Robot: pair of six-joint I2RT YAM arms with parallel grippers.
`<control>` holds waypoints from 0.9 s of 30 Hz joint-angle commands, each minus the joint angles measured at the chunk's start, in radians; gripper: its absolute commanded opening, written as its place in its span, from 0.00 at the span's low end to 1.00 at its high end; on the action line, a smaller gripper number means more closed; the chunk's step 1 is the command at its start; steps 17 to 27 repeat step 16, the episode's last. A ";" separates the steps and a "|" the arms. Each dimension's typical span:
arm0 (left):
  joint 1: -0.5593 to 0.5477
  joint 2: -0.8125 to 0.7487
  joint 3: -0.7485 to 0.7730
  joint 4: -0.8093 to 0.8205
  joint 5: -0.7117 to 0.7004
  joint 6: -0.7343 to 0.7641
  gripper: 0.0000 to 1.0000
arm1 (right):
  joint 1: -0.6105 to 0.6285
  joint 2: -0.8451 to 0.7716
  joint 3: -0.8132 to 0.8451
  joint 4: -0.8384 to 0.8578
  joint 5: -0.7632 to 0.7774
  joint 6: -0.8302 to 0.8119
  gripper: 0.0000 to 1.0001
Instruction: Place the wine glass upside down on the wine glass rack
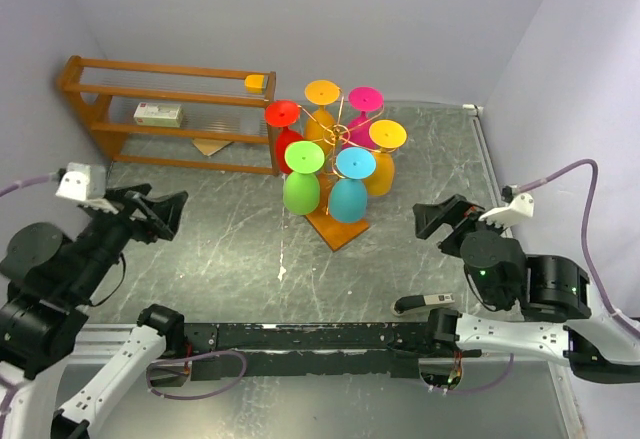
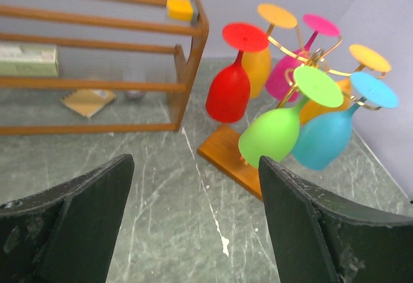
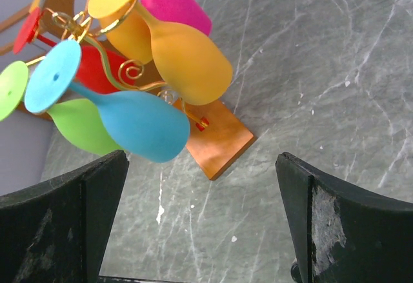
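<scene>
The wine glass rack (image 1: 340, 230) is a gold wire tree on an orange-brown wooden base (image 2: 226, 155), standing mid-table. Several coloured wine glasses hang on it upside down, among them a green one (image 1: 301, 191), a blue one (image 1: 348, 199) and a red one (image 2: 228, 93). In the right wrist view the blue glass (image 3: 139, 125) and a yellow glass (image 3: 187, 60) hang above the base (image 3: 222, 144). My left gripper (image 1: 160, 209) (image 2: 195, 167) is open and empty, well to the left of the rack. My right gripper (image 1: 440, 217) (image 3: 201, 164) is open and empty, to the rack's right.
A brown wooden shelf unit (image 1: 170, 109) stands at the back left, holding a white box (image 1: 158, 113), a yellow block (image 1: 255, 82) and a flat tan piece (image 1: 210, 145). Pale walls close in the marbled grey table (image 1: 230, 249) on three sides.
</scene>
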 commanded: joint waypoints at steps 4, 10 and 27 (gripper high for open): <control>0.002 -0.057 0.084 0.034 -0.005 0.075 0.90 | 0.002 -0.049 0.063 -0.009 0.030 -0.052 1.00; 0.002 -0.049 0.090 0.024 -0.014 0.073 0.90 | 0.000 -0.097 0.052 0.062 0.001 -0.127 1.00; 0.002 -0.042 0.086 0.020 -0.012 0.068 0.90 | -0.001 -0.111 0.036 0.088 -0.013 -0.140 1.00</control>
